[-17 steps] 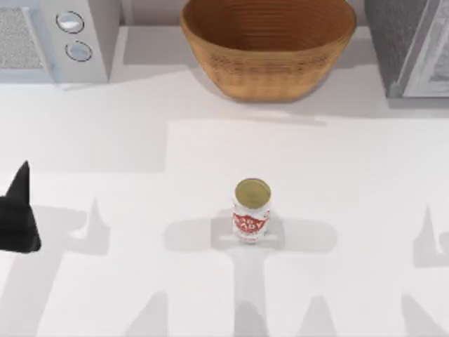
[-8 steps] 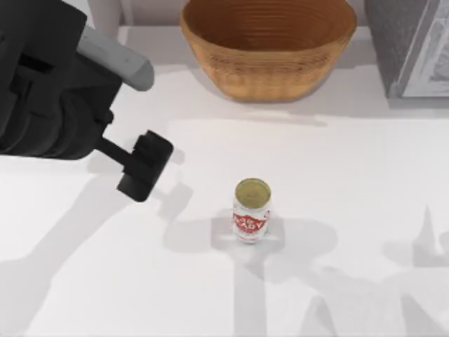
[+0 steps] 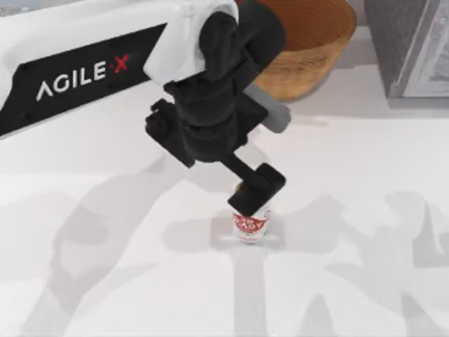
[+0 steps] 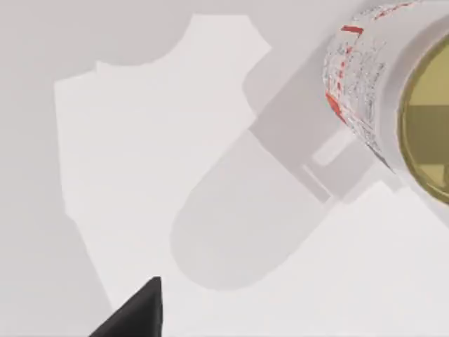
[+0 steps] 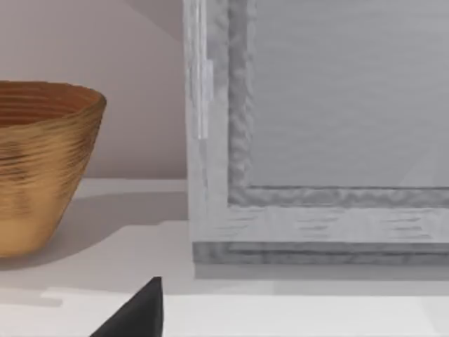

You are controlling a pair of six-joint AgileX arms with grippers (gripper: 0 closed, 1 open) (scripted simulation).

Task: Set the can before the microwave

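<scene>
Well, from above, the left arm [image 3: 105, 67] sweeps across the upper half of the frame and its gripper [image 3: 254, 193] hangs right over the can [image 3: 250, 226], which stands upright just below centre on the white bench [image 3: 379, 210]. The gripper's dark end covers the can's top, so I cannot tell whether its fingers stand apart or together. The basket [image 3: 316, 42] sits at the upper middle, half behind the arm, and the dark box [image 3: 410, 45] fills the upper right corner. The microwave is hidden somewhere behind the arm.

Seen from the left wrist, the can [image 4: 365, 84] sits off at the upper right edge, its gold top partly cut off, and one dark fingertip [image 4: 137, 316] pokes in at the bottom. That off-centre look is my worry: a descent from here could land a finger on the rim and tip the tin, or nudge it sideways across the bench.

From the right wrist, parked, the view faces the basket [image 5: 42, 161] at the left and the box [image 5: 316, 140] at the right; the task asks for the microwave, so mistaking this box for it would spoil things.
</scene>
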